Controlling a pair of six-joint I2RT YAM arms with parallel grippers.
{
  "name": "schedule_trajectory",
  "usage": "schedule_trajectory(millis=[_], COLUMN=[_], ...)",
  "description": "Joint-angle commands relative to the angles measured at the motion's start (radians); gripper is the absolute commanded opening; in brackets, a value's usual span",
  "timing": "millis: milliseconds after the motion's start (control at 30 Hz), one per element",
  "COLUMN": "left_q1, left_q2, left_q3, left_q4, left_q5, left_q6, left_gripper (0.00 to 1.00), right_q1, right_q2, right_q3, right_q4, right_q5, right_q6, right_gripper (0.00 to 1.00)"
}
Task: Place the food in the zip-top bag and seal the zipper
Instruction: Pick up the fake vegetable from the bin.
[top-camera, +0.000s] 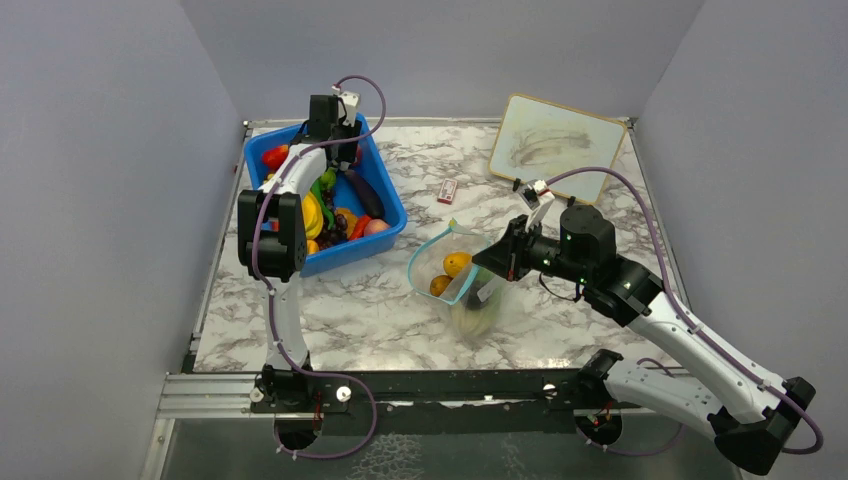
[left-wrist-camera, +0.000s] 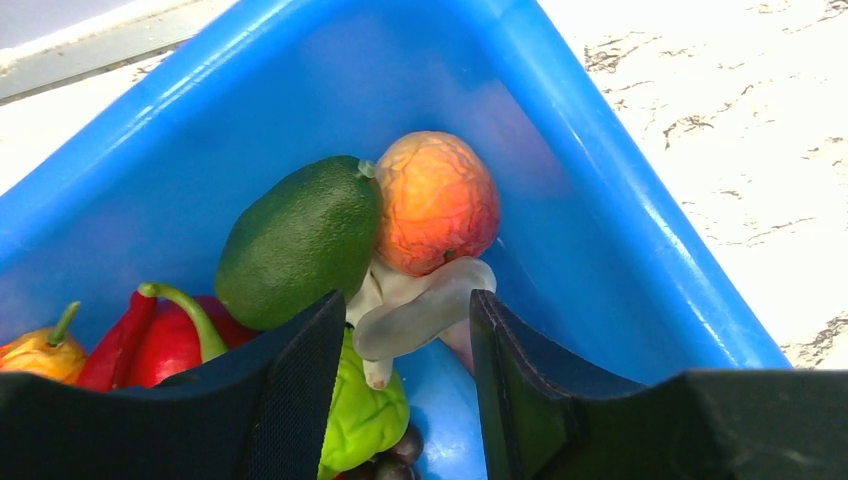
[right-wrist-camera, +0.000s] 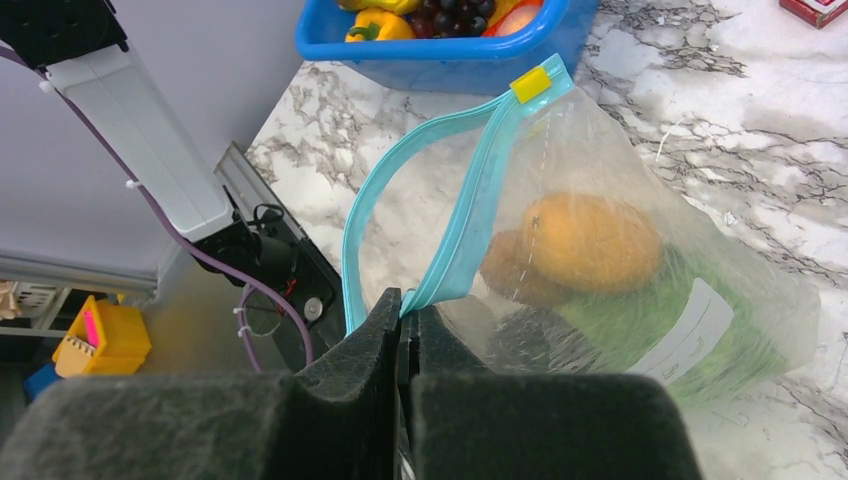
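From above, the zip-top bag (top-camera: 478, 318) lay mid-table, mouth open, with more food (top-camera: 335, 215) waiting in the blue bin (top-camera: 395, 205). The left gripper (left-wrist-camera: 408, 310) stood half-open astride a pale piece (left-wrist-camera: 425, 300), possibly a mushroom. The right gripper (right-wrist-camera: 403, 312) pinched the unsealed zipper (right-wrist-camera: 465, 210); lettuce (right-wrist-camera: 705, 350) and orange pieces (right-wrist-camera: 590, 240) were inside.

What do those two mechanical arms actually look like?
The left arm and right arm are white tubes linked by chunky black joints, each trailed by a thin purple cable. The left end effector and right end effector are black, with two flat matte fingers.
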Motion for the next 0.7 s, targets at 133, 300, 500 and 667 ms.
schedule_trajectory(millis=[133, 300, 500, 667], left_q1=[0.006, 0.007, 0.006, 0.006], left_q2=[0.029, 0.022, 0.028, -0.005], left_q3=[-0.003, 0.001, -0.007, -0.014], left_q4=[0.001, 0.001, -0.003, -0.022], left_q5=[0.040, 0.037, 0.021, 0.008], left_q6=[-0.013, -0.017, -0.025, -0.052], left_gripper=[0.49, 0.34, 0.21, 0.04], right_q1=[-0.001, -0.001, -0.001, -0.002], right_q2=[-0.025, -0.036, -0.049, -0.058], right_q3=[-0.012, -0.020, -0.032, -0.050], right_q4=[0.067, 0.066, 0.090, 0.100], right_q5=[0.025, 0.034, 0.035, 0.035], right_q6=[0.001, 0.000, 0.005, 0.011], right_gripper=[0.01, 0.01, 0.01, 0.01])
